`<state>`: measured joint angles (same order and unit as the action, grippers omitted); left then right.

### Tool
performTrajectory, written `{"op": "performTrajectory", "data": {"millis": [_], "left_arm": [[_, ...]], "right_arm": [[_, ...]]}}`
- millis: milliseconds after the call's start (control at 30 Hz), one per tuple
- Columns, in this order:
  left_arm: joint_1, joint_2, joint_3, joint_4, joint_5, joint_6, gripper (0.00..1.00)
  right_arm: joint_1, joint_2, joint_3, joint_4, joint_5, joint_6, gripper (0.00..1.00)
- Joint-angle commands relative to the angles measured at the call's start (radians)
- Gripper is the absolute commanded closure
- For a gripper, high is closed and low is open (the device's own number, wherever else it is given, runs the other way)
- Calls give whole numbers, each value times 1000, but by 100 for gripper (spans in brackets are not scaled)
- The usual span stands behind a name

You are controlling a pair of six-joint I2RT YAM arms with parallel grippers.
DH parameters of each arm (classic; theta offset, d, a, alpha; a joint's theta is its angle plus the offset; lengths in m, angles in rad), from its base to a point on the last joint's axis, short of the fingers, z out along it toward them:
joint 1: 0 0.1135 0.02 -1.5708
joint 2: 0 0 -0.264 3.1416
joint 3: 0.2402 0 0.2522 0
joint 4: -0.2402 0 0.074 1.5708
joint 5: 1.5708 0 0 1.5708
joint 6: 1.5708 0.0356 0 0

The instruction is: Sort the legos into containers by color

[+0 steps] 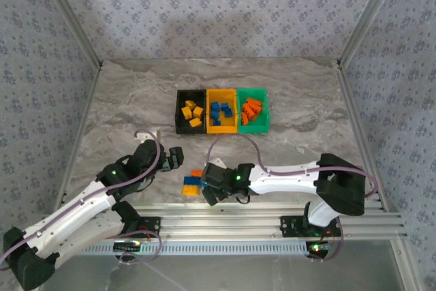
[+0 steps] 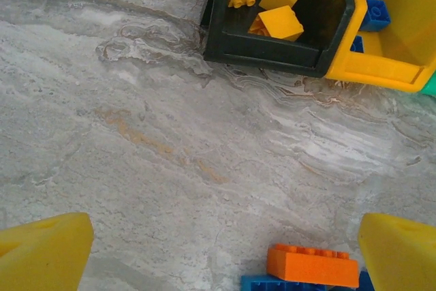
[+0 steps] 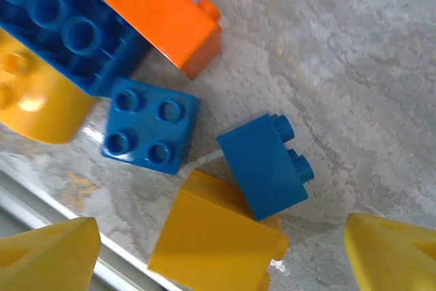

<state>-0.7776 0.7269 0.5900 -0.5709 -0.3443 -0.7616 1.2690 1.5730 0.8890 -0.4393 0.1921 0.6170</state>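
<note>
Right hand is hovering, fingers apart, over loose legos on the worktop, left hand gaping at eleven o'clock, containers at one.

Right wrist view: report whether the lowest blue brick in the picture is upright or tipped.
Tipped. The blue brick lies on its side, studs pointing sideways, overlapping a yellow brick's corner.
</note>
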Motion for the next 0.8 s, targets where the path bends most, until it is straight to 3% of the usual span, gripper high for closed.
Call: {"op": "performTrajectory", "data": {"millis": [0, 400, 600, 767], "left_arm": [[9, -12, -3, -17, 10, -12, 0], [15, -3, -10, 7, 33, 1, 0], [14, 29, -7, 21, 42, 20, 0], [15, 42, -18, 28, 36, 10, 0]], "right_arm": [[0, 34, 29, -58, 24, 36, 12], [-27, -52, -85, -14, 22, 81, 58], [-51, -217, -120, -72, 55, 84, 62], [-194, -266, -16, -38, -39, -58, 63]]}}
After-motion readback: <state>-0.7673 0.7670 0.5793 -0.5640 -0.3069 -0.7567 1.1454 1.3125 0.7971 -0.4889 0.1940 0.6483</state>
